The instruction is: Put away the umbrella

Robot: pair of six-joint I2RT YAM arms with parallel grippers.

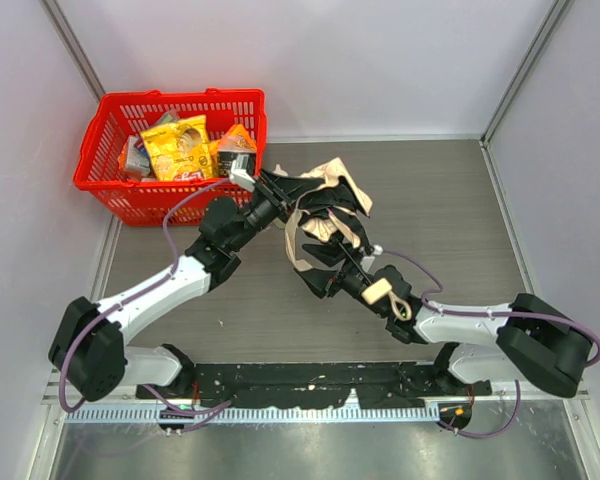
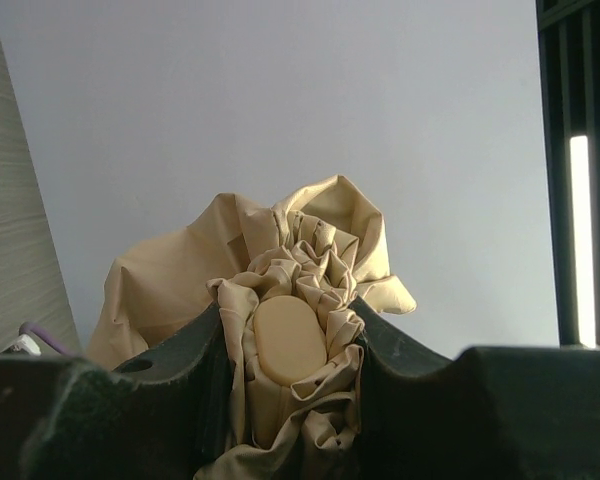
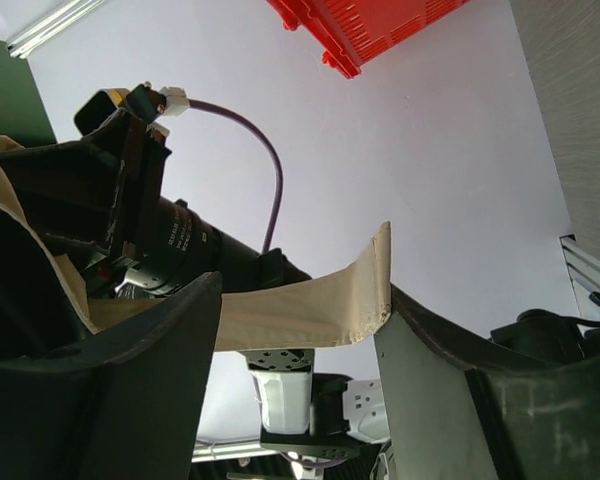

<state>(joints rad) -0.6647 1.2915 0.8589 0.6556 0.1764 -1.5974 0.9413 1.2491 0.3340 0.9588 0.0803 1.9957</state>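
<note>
Bundling stage, I'd say: left gripper (image 2: pixel 290 340) jaws clamped on the bunched umbrella (image 2: pixel 310 240), right gripper (image 3: pixel 302 290) jaws apart around its strap (image 3: pixel 315 310). Next it probably needs to pinch that strap and wrap.

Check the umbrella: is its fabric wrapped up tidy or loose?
Loose. The umbrella is collapsed, but its fabric sits bunched and crumpled, not rolled, and its strap trails unfastened.
</note>
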